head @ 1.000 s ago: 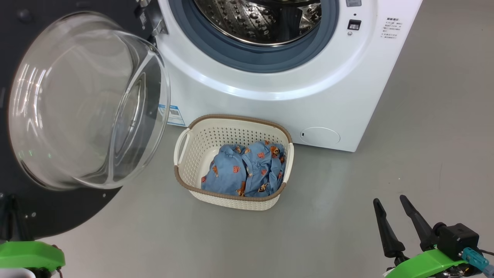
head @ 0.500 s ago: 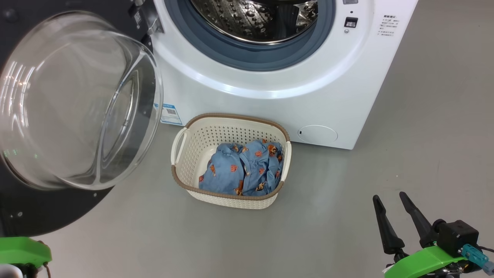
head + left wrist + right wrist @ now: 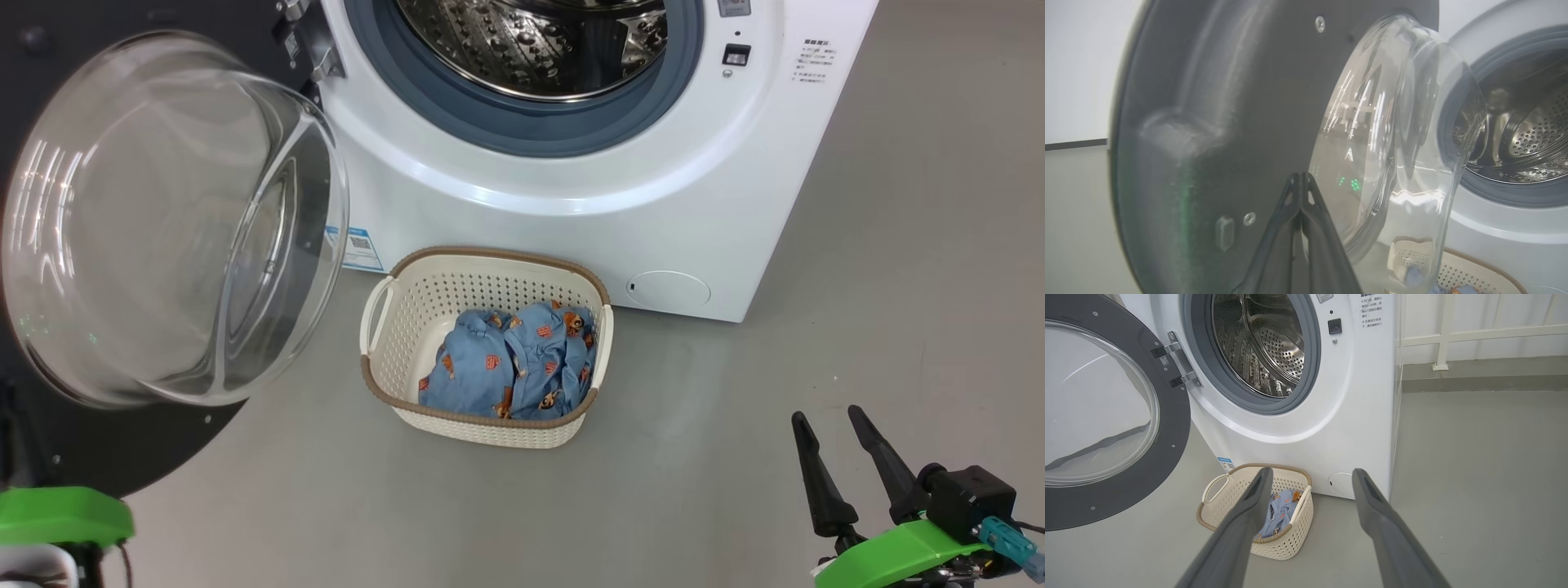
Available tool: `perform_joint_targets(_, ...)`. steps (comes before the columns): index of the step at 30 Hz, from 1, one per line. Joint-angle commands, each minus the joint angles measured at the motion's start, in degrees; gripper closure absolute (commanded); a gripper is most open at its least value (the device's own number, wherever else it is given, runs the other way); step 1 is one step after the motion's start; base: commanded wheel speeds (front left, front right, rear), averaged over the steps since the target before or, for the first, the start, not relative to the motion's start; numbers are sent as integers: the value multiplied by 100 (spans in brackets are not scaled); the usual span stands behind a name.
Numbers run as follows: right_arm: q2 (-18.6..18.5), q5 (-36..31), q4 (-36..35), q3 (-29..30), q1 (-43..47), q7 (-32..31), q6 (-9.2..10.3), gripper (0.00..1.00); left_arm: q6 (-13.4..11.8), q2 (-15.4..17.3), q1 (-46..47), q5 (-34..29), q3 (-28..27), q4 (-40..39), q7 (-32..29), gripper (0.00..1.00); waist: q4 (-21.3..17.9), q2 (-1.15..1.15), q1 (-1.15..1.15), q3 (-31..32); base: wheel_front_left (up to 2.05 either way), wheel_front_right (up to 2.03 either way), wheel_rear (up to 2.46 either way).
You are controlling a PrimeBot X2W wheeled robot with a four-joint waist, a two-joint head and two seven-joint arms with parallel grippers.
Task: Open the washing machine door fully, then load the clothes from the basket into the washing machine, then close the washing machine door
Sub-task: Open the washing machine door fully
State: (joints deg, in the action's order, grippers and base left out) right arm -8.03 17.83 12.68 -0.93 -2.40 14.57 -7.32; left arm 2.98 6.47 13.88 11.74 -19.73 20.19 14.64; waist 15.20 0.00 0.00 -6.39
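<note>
Left gripper: the left gripper is pinched closed on nothing, its two dark fingers pressed together; the tips sit close against the black ring, and whether they touch it cannot be told.
Right gripper: the right gripper hangs low at the right over bare grey floor, fingers spread wide and empty, well apart from the basket.
Basket: the basket stands on the floor just in front of the machine's lower front panel, brown rim up, one handle facing the door.
Clothes: the clothes lie bunched inside the basket, heaped toward its right side.
Door: the washing machine door stands swung wide to the left on its metal hinge, the glass bowl bulging toward the basket.
Machine: the washing machine shows an uncovered mouth, a grey-blue gasket ringing a steel drum.
Front panel: a blue label sticker sits low at the left, a small round white flap low at the right.
</note>
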Motion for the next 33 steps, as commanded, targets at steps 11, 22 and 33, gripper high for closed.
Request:
perform_joint_targets(11, -11, 18, -152, -69, -12, 43, -17, 0, 276, -149, -435, -263, 320, -920, 36, 100, -73, 0, 0, 148, 0, 0, 0)
perform_joint_targets(22, 46, 10, -158, -67, 86, 43, -17, 0, 371, -313, -914, -266, 970, -1365, 36, 100, -245, 0, 0, 320, 0, 0, 0)
perform_joint_targets(33, 86, 11, -238, -71, 129, 43, -17, 0, 307, -351, -1251, -158, 1271, -1536, 36, 0, -556, 0, 0, 379, 0, 0, 0)
